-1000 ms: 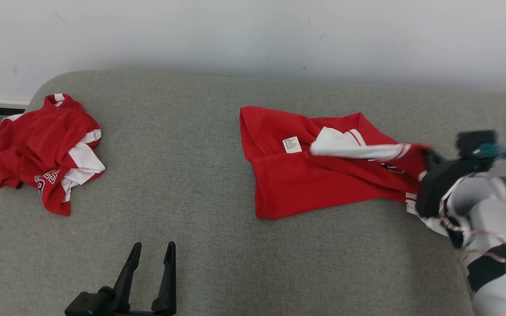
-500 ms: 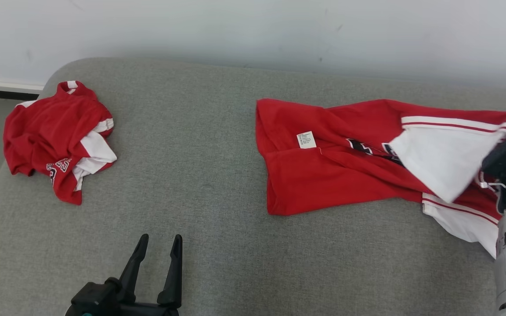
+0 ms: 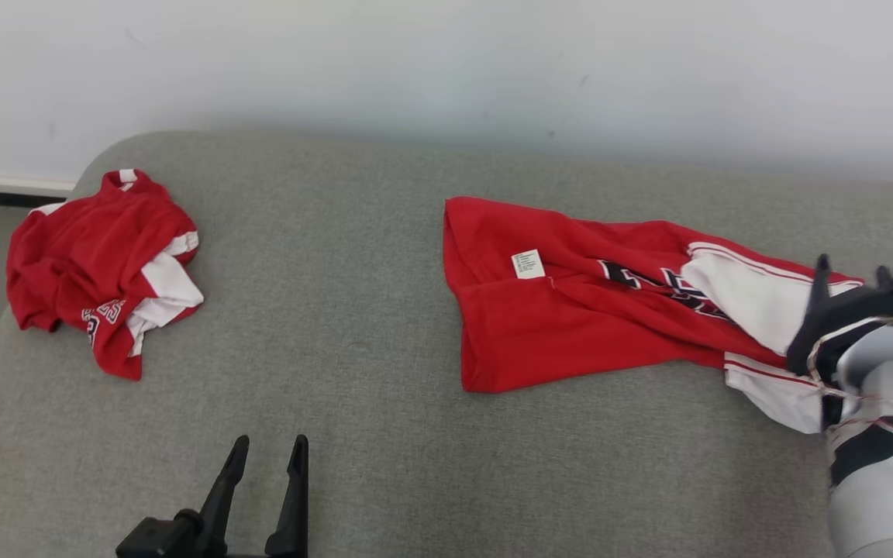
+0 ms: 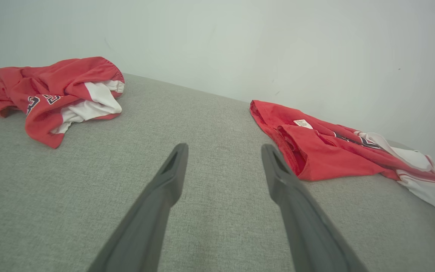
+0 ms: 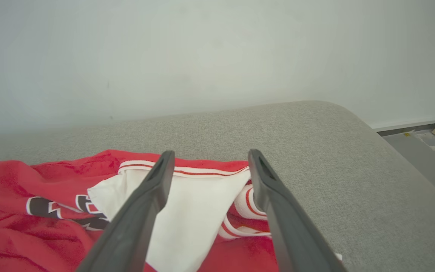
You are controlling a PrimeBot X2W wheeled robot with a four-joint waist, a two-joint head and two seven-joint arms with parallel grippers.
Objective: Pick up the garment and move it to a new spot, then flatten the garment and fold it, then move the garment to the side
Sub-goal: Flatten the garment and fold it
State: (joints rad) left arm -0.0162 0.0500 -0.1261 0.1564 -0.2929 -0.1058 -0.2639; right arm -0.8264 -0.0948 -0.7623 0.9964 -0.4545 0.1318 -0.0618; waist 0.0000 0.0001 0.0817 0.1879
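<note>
**A:** So what just happened to the red sports garment with white panels [image 3: 570,325]? A second ago it was bunched up, with the white bit pinched.

**B:** It got dragged out sideways. It now lies stretched along the right half of the grey fabric couch [image 3: 353,325]. The end with the small white label [image 3: 528,263] is toward the middle, and the white side panel [image 3: 749,298] is out at the far right. It's still twisted, with folds through the middle, so it's not flat yet.

**A:** And the right tool [image 3: 853,267]?

**B:** It let go. It was clamped on the white panel and now its fingers are spread wide with nothing between them. In the wrist view the right tool [image 5: 210,153] hovers just above that panel, and the cloth [image 5: 32,226] is lying loose under it.

**A:** So the move part is done?

**B:** I'd say so. The drop looks like the end of a pull to spread its right end, so smoothing it out is already under way. The near right corner needs tugging, since the white hem there is doubled over.

**A:** Is the left tool [image 3: 270,440] doing anything?

**B:** No. It's parked near the front edge, wide open and empty, with bare couch ahead of its fingers [image 4: 172,177]. The other crumpled red-and-white garment [image 3: 98,263] sits untouched at the far left, well apart from all this.
</note>
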